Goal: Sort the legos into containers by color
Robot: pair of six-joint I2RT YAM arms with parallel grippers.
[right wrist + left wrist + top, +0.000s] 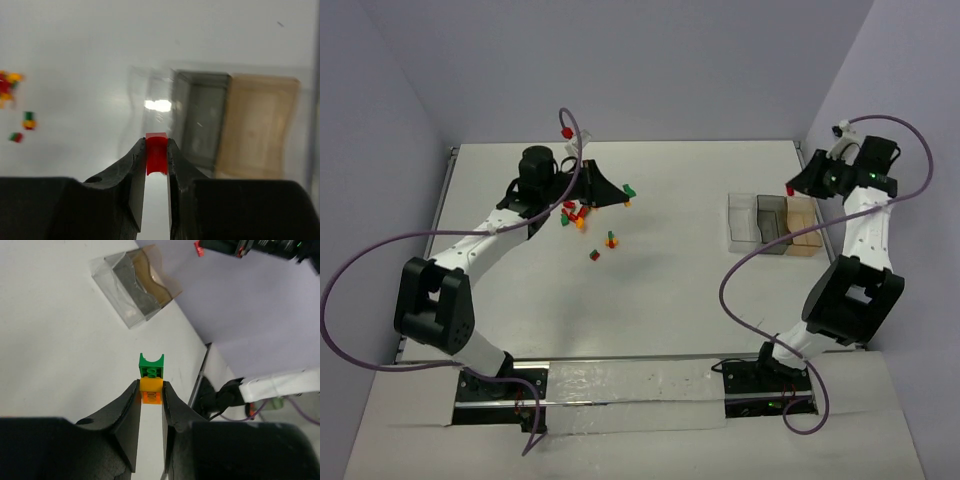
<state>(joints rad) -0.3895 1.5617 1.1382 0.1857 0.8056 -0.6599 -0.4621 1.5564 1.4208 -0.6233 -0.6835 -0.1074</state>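
Observation:
My left gripper [620,192] is shut on an orange-yellow lego [150,389] with a green lego [151,367] stuck on its far end, held above the table at the back left. My right gripper [793,188] is shut on a red lego [156,152], held above the row of containers [758,222], by its back edge. In the right wrist view the containers [227,120] lie just beyond the fingertips. Loose red, green and orange legos [575,214] lie in a pile under the left gripper. Two small stacks [611,240] lie apart from it.
The three bins run clear, grey and tan from left to right at the table's right side, near the right wall [920,120]. The right arm's base link [850,300] stands at the table's front edge. Purple cables [380,250] loop off both arms.

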